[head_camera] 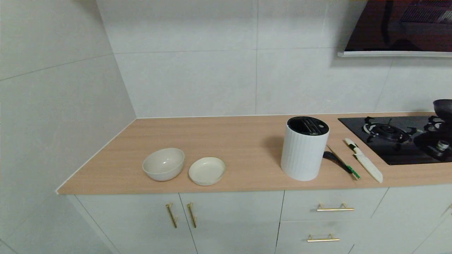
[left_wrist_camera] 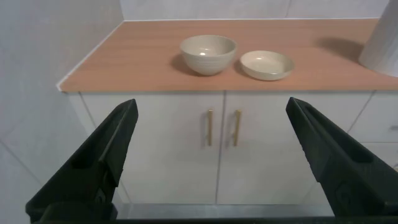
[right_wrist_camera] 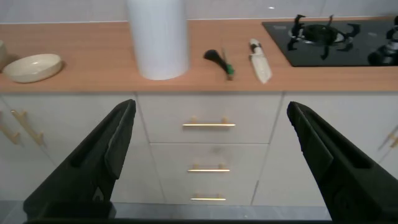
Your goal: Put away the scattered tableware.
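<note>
- My left fingers (left_wrist_camera: 102, 158) are spread wide, holding nothing and touching nothing. They hang in front of the cabinet doors (left_wrist_camera: 186, 134), below the front edge of the worktop (left_wrist_camera: 143, 56).
- My right fingers (right_wrist_camera: 102, 155) are just as far apart and hold nothing either. They sit before the drawers (right_wrist_camera: 208, 124), also lower than the worktop.
- The deep bowl (head_camera: 163, 164) and the shallow dish (head_camera: 207, 170) stand side by side near the front edge, close together with a slim gap between them. The bowl is on the side toward the corner wall (head_camera: 53, 116).
- A white ribbed knife block (head_camera: 305, 148) with a black slotted top stands upright, well apart from the dish and also close to the front edge.
- Just beside the block, on the hob side, lie a black spoon (head_camera: 330, 155) and a thin wooden stick (head_camera: 332, 151) with green on its end running along it. I cannot tell whether the two touch.
- A white knife (head_camera: 363, 160) lies a little farther toward the gas hob (head_camera: 388, 148), one end near the front edge.
- A dark pot (head_camera: 443, 107) sits on the hob at the far right.
- The widest gap for moving is between the dish and the block. Behind the bowls the wood runs back to the tiled wall.
</note>
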